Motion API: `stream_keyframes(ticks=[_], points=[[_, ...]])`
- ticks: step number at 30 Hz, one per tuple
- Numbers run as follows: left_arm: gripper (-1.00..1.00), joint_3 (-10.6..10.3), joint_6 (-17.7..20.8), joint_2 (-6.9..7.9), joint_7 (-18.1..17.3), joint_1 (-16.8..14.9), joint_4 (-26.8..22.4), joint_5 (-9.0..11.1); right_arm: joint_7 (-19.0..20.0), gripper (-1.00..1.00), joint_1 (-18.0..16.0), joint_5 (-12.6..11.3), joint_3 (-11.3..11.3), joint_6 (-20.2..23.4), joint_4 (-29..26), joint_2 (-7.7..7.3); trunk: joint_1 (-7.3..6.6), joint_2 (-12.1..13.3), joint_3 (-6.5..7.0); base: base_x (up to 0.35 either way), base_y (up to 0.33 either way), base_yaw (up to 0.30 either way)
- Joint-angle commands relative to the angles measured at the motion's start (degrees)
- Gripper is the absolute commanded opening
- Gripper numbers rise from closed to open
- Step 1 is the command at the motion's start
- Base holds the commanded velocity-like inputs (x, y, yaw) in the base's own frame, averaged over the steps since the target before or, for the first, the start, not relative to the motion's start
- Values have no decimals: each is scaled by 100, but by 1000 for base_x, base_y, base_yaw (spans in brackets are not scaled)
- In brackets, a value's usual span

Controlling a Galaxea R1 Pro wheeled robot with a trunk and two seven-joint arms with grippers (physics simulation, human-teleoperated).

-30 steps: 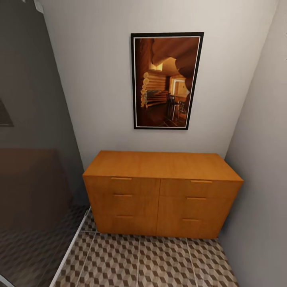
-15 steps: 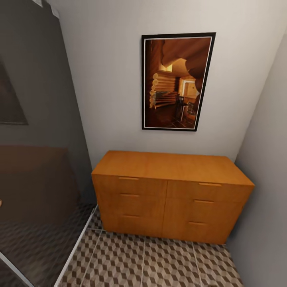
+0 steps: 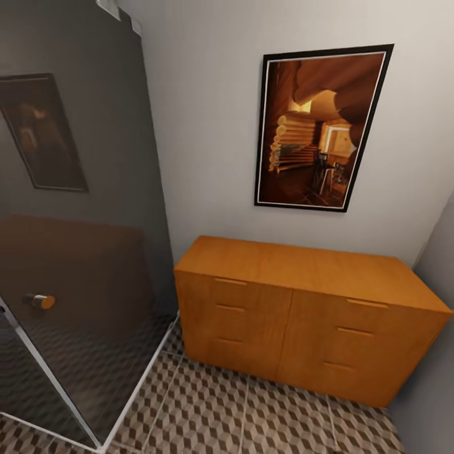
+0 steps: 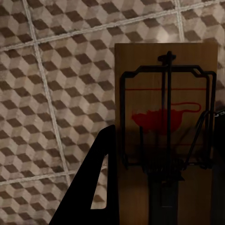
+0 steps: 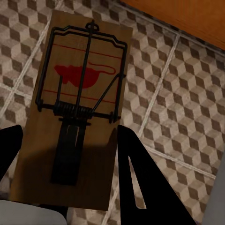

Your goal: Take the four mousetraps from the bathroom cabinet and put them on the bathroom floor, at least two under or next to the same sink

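Now a mousetrap (image 4: pixel 164 136) per pincer (image 5: pixel 65 136).

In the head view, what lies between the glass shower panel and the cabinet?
In the head view, between the glass panel and the cabinet lies only a bare strip of patterned floor and white wall.

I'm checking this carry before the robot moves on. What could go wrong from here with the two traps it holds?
1. Each mousetrap, left and right, sits between gripper fingers over tiled floor; either could slip and land away from any sink.
2. The glass panel stands close at the left and the cabinet ahead, so turning may clip one.
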Motion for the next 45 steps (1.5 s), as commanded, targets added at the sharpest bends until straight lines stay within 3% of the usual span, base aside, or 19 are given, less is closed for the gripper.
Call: stream_keyframes(ticks=[1,45], points=[[-100,-50,4,8,56,-7,-23,34,32,-100,-3,-60,30,-17,4,-3,1,-5,-7,0,0,286],[-100,-50,4,18,56,-7,-13,34,32,-100,-3,-60,30,-17,4,2,1,-5,-7,0,0,286]])
